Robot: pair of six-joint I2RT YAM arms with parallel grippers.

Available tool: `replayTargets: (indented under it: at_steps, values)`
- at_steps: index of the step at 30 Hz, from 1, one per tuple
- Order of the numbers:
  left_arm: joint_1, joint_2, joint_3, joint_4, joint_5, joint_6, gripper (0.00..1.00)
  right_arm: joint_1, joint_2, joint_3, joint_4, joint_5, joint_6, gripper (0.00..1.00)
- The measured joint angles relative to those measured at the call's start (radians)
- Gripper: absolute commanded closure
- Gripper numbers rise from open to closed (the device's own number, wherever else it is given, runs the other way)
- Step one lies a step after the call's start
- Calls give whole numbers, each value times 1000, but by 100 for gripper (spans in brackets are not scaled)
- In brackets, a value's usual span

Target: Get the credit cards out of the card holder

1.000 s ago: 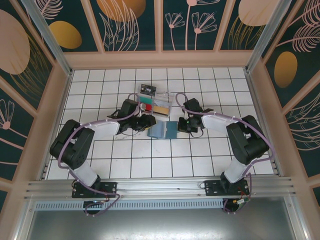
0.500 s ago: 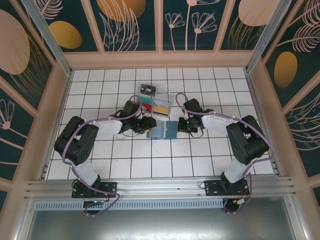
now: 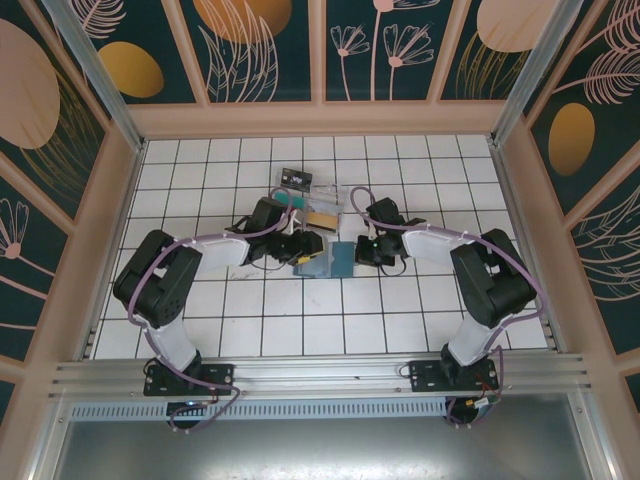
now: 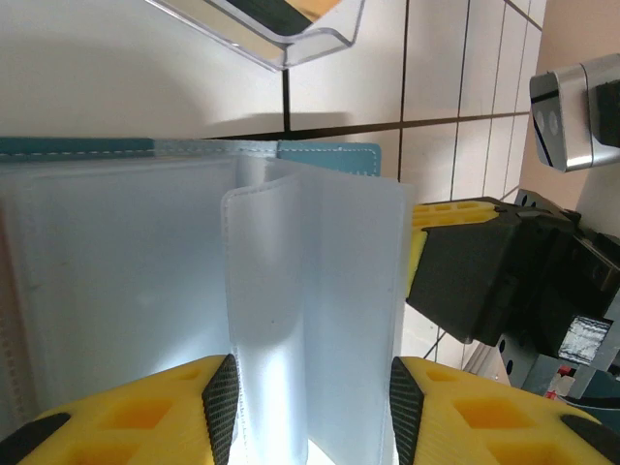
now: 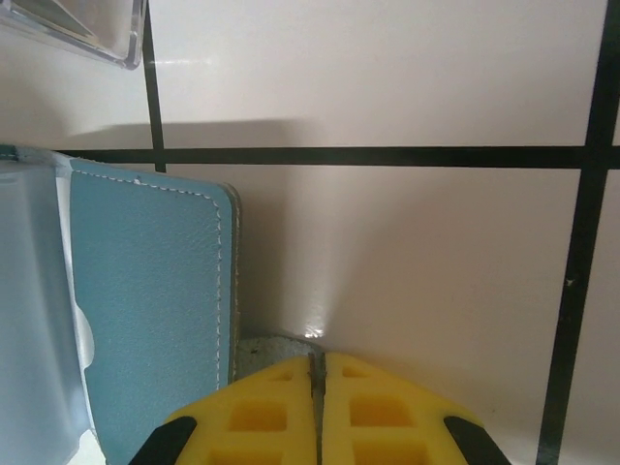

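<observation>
The card holder lies open on the white tiles, teal-blue outside with pale pocket faces. My left gripper is low over its left half, and it is open. A pale pocket flap stands up between the two pads and spans the whole gap. My right gripper is shut, tips down on the tile at the holder's right edge, over a small grey patch. The credit cards are in view.
A clear divided tray with coloured flat items stands just behind the holder, its corner close above both grippers. Further back lies a small black card. Wooden walls ring the tiled floor.
My left gripper has slid right over the holder's left half and its jaws have widened. The right gripper has stayed shut in place.
</observation>
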Motion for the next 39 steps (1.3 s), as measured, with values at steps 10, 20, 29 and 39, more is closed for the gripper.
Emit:
replayTargets:
  at_steps: [10, 20, 29, 39]
  values:
    - [-32, 40, 32, 85, 35, -43, 51, 0, -3, -1, 4, 0, 9, 97]
    - [-73, 117, 88, 164, 43, -87, 51, -31, -195, -68, 25, 44, 77, 65]
    - [-100, 171, 118, 201, 36, -114, 54, -46, -297, -109, 87, 68, 110, 61]
    - [-100, 171, 118, 111, -64, -86, 81, -35, -298, -111, 111, 80, 135, 67]
